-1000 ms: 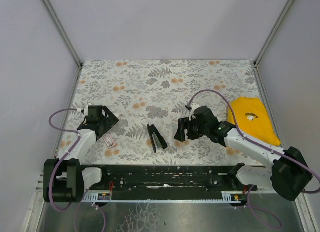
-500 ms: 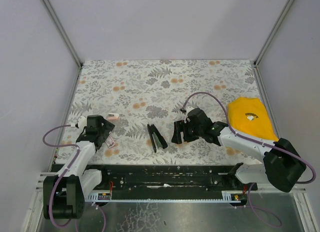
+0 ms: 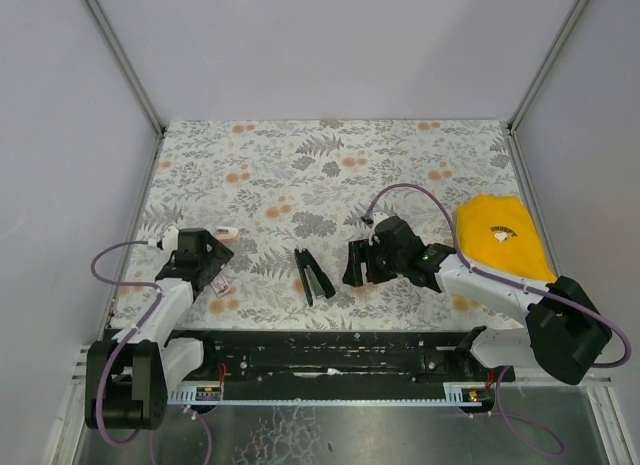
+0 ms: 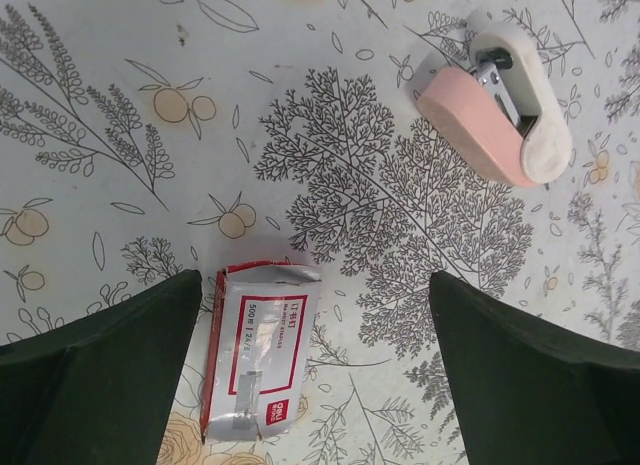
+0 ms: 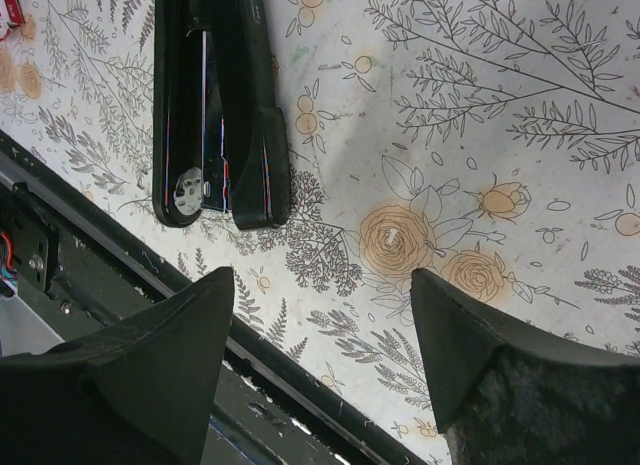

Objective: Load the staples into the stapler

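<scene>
Right gripper (image 5: 320, 280) is hanging wide open just above the table, with nothing between its fingers. The stapler (image 5: 220, 105) is lying flat just ahead of it, off toward one finger's side and not touching it. Left gripper (image 4: 315, 290) is sitting spread too, gripping nothing. The staple box (image 4: 258, 365) is lying inside its gap, right beside one finger, and a pink mini stapler (image 4: 495, 110) is sitting further out ahead.

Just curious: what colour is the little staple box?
The staple box is white with red; left wrist view.
</scene>
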Motion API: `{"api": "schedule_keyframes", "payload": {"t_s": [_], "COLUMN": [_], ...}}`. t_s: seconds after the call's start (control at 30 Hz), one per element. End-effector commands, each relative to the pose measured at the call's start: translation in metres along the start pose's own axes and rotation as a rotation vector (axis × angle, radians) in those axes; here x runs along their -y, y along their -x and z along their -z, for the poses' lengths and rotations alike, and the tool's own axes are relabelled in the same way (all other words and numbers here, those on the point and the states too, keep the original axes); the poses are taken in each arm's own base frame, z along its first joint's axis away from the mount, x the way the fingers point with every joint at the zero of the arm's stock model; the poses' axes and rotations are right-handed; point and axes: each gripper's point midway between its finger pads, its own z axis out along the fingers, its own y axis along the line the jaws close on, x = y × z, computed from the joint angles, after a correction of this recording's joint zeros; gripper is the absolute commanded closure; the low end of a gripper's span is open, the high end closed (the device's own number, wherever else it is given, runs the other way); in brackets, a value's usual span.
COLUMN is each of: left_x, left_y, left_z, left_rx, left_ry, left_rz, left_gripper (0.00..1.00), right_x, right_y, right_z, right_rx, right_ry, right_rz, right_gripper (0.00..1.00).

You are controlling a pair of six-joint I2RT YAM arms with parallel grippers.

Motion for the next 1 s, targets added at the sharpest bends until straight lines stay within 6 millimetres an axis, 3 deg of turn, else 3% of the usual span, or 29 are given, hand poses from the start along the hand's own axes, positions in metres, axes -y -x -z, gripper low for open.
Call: {"api": "schedule_keyframes", "payload": {"t_s": [0.0, 0.2, 0.47, 0.6, 0.87, 0.97], "left_x": [0.002, 0.019, 0.044, 0.056, 0.062, 0.064], "left_y": [-0.011, -0.034, -0.064, -0.076, -0.057, -0.044], "left_z": [-0.002, -0.001, 0.003, 0.008, 0.02, 0.028], "left_rx": [-0.043, -0.089, -0.141, -0.155, -0.075, -0.038], "left_ry": [-0.017, -0.081, -0.142, -0.174, -0.204, -0.214], "left_rz": [-0.121, -0.225, -0.352, -0.383, -0.349, -0.342], "left_gripper": [0.06, 0.12, 0.16, 0.16, 0.07, 0.05], "right_x": [-0.012, -0.021, -0.059, -0.061, -0.052, -0.047], "right_y": [0.019, 0.023, 0.034, 0.033, 0.033, 0.029], "right_z": [-0.001, -0.018, -0.047, -0.066, -0.098, -0.106], "right_rx": [0.064, 0.047, 0.071, 0.065, 0.03, 0.001], "right_ry": [0.018, -0.086, -0.203, -0.291, -0.401, -0.418], "right_rz": [0.002, 0.092, 0.224, 0.269, 0.339, 0.37], "right_gripper": [0.23, 0.22, 0.05, 0.02, 0.0, 0.1]}}
